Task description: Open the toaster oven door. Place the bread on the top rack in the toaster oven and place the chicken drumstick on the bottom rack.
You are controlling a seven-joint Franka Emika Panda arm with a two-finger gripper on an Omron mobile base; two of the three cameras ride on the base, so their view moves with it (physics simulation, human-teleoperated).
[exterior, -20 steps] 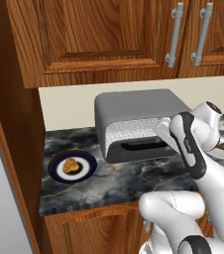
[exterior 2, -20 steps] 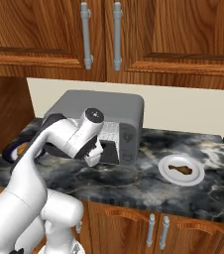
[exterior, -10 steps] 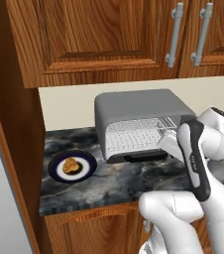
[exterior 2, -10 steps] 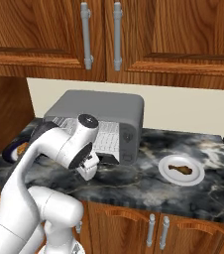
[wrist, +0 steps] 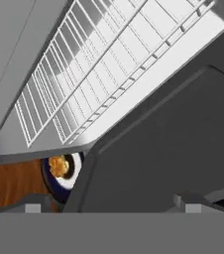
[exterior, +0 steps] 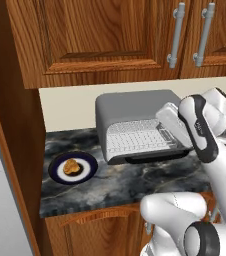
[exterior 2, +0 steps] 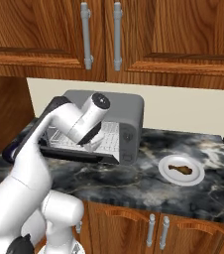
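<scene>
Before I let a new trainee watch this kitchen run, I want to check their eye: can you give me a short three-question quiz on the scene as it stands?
1. True or false: the flat dark-grey toaster oven door is folded down open.
2. What lies on the dark blue round plate left of the grey boxy toaster oven?
A. the golden-brown rounded bread
B. the elongated brown chicken drumstick
C. a fork
3. Fill in: the drumstick lies on a ____ plate on the dark marble counter.

Key: 1 true; 2 A; 3 white.
</scene>
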